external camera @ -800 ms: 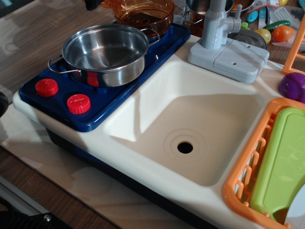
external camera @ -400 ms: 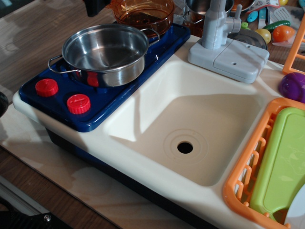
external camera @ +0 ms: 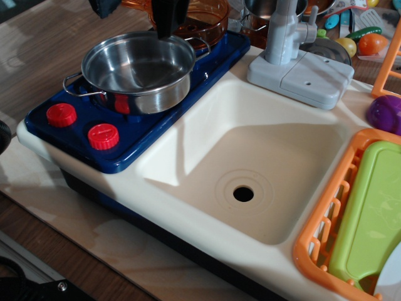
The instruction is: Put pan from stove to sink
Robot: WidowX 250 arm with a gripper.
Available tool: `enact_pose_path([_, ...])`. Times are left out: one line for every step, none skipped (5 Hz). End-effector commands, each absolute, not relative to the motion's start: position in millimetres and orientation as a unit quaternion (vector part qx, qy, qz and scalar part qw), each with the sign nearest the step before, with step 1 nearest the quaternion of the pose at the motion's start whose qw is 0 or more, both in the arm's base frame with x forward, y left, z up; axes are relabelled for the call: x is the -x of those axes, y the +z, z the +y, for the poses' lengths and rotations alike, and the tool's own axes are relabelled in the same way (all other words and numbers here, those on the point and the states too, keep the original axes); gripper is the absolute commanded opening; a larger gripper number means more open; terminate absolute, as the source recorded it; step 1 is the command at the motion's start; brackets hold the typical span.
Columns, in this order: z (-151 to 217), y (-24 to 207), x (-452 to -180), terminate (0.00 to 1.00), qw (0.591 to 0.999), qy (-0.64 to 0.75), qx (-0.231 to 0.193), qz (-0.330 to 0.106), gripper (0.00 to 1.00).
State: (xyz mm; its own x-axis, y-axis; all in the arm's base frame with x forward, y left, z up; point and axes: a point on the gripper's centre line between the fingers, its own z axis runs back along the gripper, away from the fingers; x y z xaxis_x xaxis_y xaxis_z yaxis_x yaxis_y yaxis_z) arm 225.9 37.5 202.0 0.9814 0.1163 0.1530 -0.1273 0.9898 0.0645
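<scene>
The pan (external camera: 136, 70), a shiny round steel pot with two wire loop handles, stands on the front burner of the dark blue stove (external camera: 135, 122) at the left. My gripper (external camera: 136, 14) comes in from the top edge, just above the pan's far rim. Its two dark fingers (external camera: 168, 17) are spread apart with nothing between them. The sink (external camera: 250, 157), a cream-white basin with a black drain hole, lies to the right of the stove and holds nothing.
A transparent orange pot (external camera: 195, 19) stands on the back burner behind the pan. A grey faucet (external camera: 288, 56) stands behind the sink. An orange dish rack (external camera: 326, 232) with a green board is at the right. A purple item (external camera: 385, 113) and toys lie at the back right.
My gripper has come down into view from the top edge toward the pan's far rim. The pan and everything else have stayed still.
</scene>
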Motion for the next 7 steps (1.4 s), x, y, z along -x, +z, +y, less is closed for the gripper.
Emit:
enact_pose_path([29, 202, -227, 0.00, 0.992, 0.060, -0.037, -0.101, 1.00])
enact_pose_path([28, 195, -225, 0.00, 0.992, 0.051, -0.035, -0.109, 1.00])
enact_pose_path([26, 188, -226, 0.00, 0.992, 0.046, -0.027, -0.111, 1.00])
enact_pose_path([26, 179, -222, 0.00, 0.992, 0.047, -0.027, -0.117, 1.00])
enact_pose_path([29, 170, -217, 0.00, 0.991, 0.046, -0.023, -0.125, 1.00])
enact_pose_path([32, 162, -215, 0.00, 0.990, 0.037, -0.021, -0.134, 1.00])
enact_pose_path([34, 155, -215, 0.00, 0.989, 0.030, -0.020, -0.144, 1.00])
